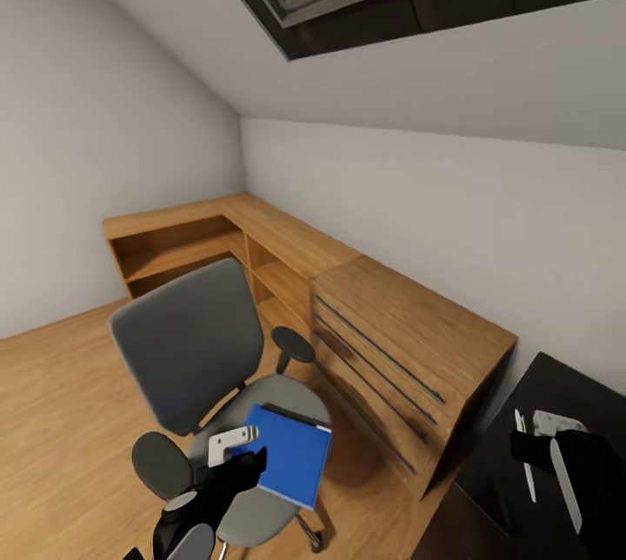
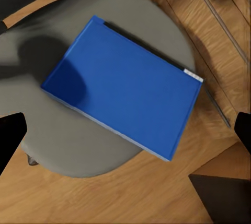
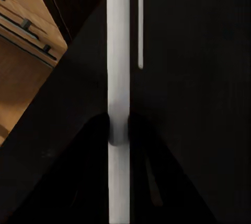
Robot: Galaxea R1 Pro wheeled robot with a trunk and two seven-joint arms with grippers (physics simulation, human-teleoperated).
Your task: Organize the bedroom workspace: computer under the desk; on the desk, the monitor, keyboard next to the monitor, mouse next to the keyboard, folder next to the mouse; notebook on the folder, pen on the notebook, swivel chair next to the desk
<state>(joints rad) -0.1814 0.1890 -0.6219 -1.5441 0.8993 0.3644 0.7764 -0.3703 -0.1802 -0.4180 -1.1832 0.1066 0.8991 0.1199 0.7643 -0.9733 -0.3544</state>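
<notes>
Blue folder [image 2: 123,91] flat on swivel chair [image 1: 187,343] (white edge).

The swivel chair [image 1: 261,421] stands on the light wood floor [image 1: 61,421] just beside the wood dresser [image 1: 409,351]; the blue folder [image 1: 291,451] lies flat on its grey seat. Above the black surface [image 1: 556,395] my right gripper holds a pale pen [image 1: 524,456]
</notes>
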